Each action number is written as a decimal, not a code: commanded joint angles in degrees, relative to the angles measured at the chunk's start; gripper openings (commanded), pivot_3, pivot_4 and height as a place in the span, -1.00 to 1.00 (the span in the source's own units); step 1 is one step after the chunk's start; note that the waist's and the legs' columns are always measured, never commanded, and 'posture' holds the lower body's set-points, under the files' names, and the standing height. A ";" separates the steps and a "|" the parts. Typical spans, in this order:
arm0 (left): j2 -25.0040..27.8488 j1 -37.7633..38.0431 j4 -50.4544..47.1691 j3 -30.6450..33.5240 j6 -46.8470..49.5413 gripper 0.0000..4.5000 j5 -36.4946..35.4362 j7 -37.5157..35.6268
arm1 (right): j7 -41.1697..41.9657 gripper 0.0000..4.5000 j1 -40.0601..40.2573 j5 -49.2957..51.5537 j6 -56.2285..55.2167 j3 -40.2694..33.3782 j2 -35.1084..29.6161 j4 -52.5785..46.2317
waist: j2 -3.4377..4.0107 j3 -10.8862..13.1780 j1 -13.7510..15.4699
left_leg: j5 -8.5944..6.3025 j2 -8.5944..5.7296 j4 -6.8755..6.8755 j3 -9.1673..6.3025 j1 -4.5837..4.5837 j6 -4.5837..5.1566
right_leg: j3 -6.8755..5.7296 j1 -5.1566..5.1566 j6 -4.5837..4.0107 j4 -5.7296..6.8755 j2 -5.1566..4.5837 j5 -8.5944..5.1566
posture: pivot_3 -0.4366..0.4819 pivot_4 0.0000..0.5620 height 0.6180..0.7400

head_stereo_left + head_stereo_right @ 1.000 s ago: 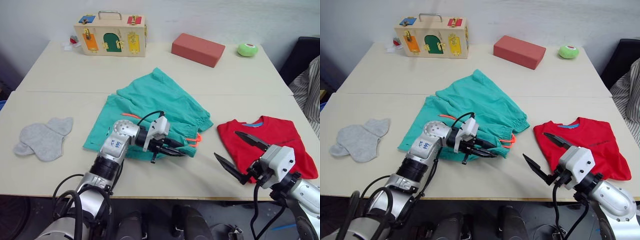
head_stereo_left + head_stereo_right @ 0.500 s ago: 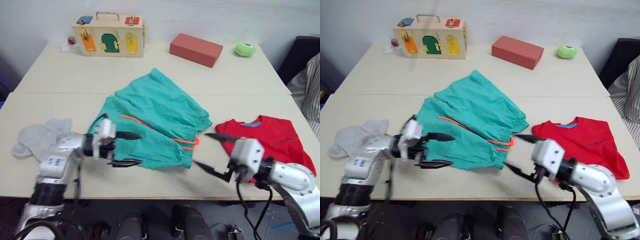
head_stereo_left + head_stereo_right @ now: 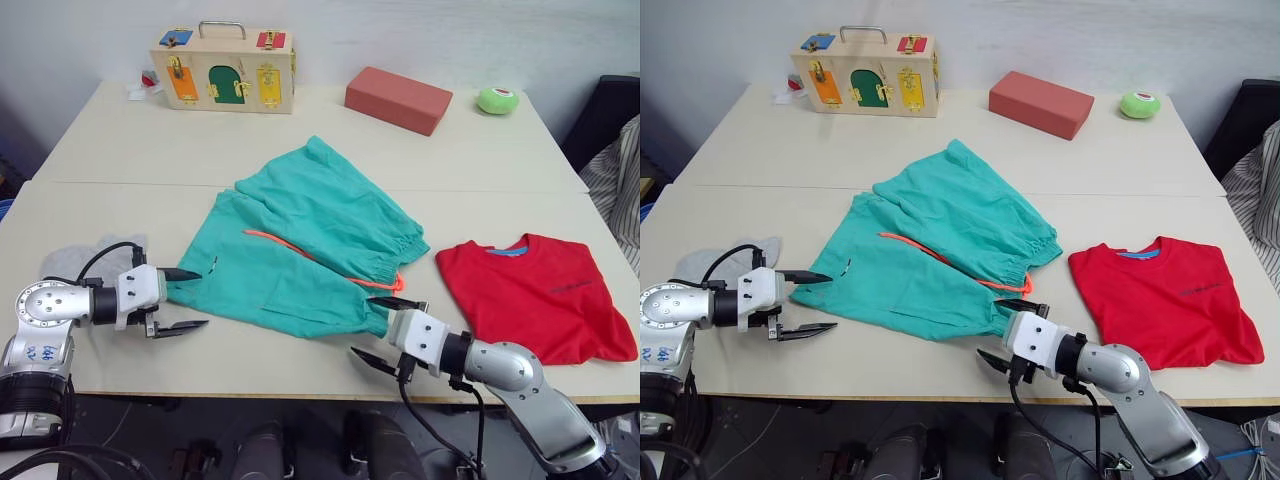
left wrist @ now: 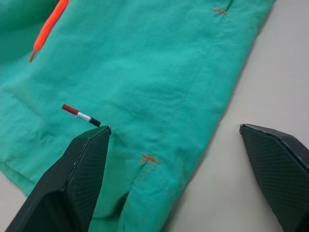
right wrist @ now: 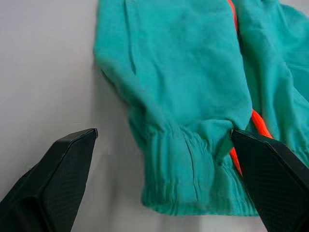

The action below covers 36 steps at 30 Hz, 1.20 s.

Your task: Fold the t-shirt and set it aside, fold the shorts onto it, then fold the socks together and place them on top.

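The teal shorts (image 3: 310,240) lie spread in the middle of the table, with the orange drawstring (image 3: 275,240) across them. My left gripper (image 3: 201,298) is open at the shorts' left hem, low over the table, one finger (image 4: 72,183) over the cloth and the other over bare table. My right gripper (image 3: 362,325) is open at the waistband corner (image 5: 193,159) near the front edge, which sits between its fingers. The red t-shirt (image 3: 535,295) lies flat to the right. Grey socks (image 3: 735,255) lie at the left, partly hidden behind my left arm.
At the table's far side stand a wooden latch box (image 3: 222,68), a red-brown brick (image 3: 397,99) and a small green round object (image 3: 497,99). A person's striped sleeve (image 3: 622,180) and a dark chair are past the right edge.
My left gripper opened and drew back left from the drawstring area to the shorts' left hem. My right gripper moved left from the t-shirt to the shorts' waistband corner.
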 commanded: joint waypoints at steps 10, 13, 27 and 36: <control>4.09 -7.75 14.16 -6.98 1.55 -0.02 8.26 3.04 | -1.56 0.14 -4.05 -4.69 1.50 1.94 2.60 2.73 | 0.24 -0.14 -0.20 | 0.11 0.02 -0.01 0.09 0.23 -0.03 | 0.09 0.03 -0.03 0.30 0.04 -0.02 | -0.05 -0.47 1.00; 3.92 -7.85 14.16 -8.44 2.90 -0.43 7.18 -0.65 | -1.33 -0.34 -4.94 -4.68 2.03 1.97 3.26 2.91 | 0.35 -0.21 -0.17 | 0.13 0.02 0.00 0.09 0.22 -0.05 | 0.08 0.01 -0.09 0.40 0.04 -0.05 | -0.05 -0.47 1.00; 13.03 25.48 -35.41 6.85 36.47 -0.99 -20.13 -12.84 | 9.03 -0.97 3.37 4.34 -3.52 -6.63 -5.27 3.04 | 0.38 -0.24 -1.60 | -0.07 0.07 -0.04 0.11 0.00 0.00 | 0.12 -0.03 0.12 0.12 0.10 -0.27 | -0.05 -0.47 1.00; 15.58 49.11 -59.80 19.09 54.62 -0.99 -25.69 -9.72 | 21.94 -0.97 14.62 12.91 -13.12 -13.91 -13.91 5.30 | 0.39 -0.22 -1.14 | -0.21 0.06 -0.10 -0.08 0.16 -0.05 | 0.09 0.20 0.16 -0.18 0.10 -0.25 | -0.05 -0.47 1.00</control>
